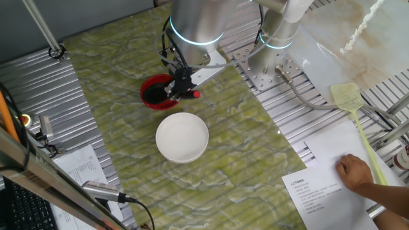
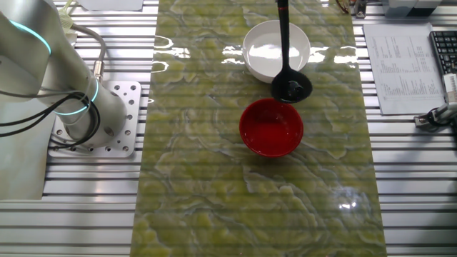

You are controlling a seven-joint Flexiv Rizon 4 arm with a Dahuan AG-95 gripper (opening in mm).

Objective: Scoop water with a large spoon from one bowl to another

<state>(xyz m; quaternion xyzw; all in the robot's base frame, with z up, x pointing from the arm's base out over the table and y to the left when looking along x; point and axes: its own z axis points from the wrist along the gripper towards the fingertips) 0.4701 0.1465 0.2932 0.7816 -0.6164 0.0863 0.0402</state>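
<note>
1. The red bowl (image 2: 271, 128) sits nearest the camera in the other fixed view, in the middle of the green mat (image 2: 193, 185). It is small and shiny, so it could slide if bumped.
2. The ladle (image 2: 290, 87) hangs just above the red bowl's far rim, between the two bowls. Its round black scoop looks wet and dark inside. I cannot tell how much water it holds.
3. The white bowl (image 2: 275, 49) sits near the mat's far edge, just beside the red one. It is wider.
4. The gripper (image 1: 181, 85) is over the red bowl in one fixed view. Its fingers are partly closed around the handle, close to the red tip.
5. The ladle is stiff and light. Its handle is long and thin, so it may wobble and spill. Keep the scoop level and tip it slowly.
</note>
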